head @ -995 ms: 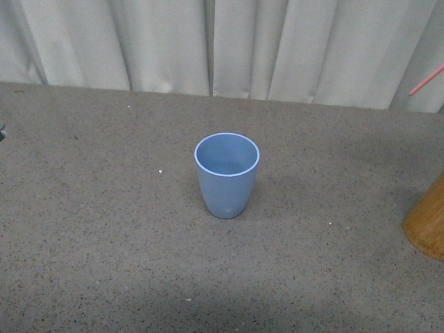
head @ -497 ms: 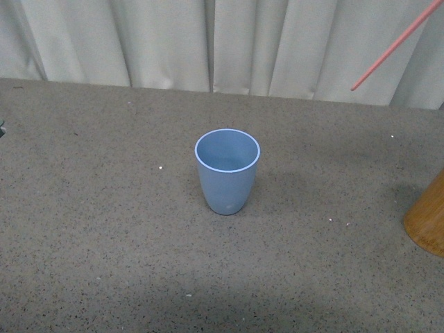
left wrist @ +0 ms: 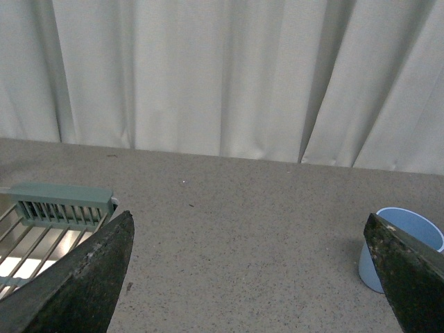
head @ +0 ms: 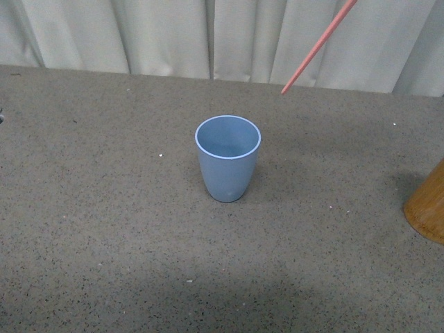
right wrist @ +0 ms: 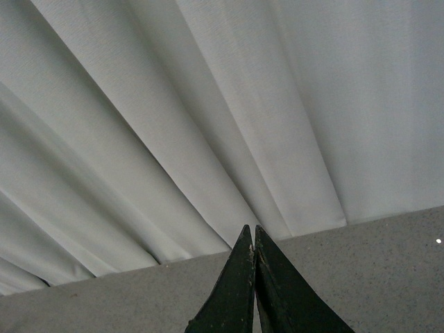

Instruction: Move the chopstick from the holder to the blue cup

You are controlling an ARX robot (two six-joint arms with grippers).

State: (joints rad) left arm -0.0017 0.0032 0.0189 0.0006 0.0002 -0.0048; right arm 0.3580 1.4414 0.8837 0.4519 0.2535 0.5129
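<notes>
The light blue cup [head: 228, 157] stands upright and empty at the middle of the speckled table. A thin salmon-red chopstick [head: 318, 46] hangs slanted in the air above and to the right of it, its lower tip clear of the cup's rim and its upper end leaving the top edge. The tan wooden holder [head: 427, 207] is cut by the right edge. My right gripper [right wrist: 254, 230] is shut, fingers pressed together; the chopstick itself is hidden in the right wrist view. My left gripper [left wrist: 251, 229] is open over bare table, with the blue cup [left wrist: 401, 244] beside its one finger.
A pale curtain [head: 208, 38] closes off the far side of the table. A green-framed wire rack [left wrist: 48, 222] lies at the table's left, seen in the left wrist view.
The chopstick has swung leftward from the right edge toward the cup, showing more of its length. The camera view has shifted a little, so cup and holder sit higher in the picture.
</notes>
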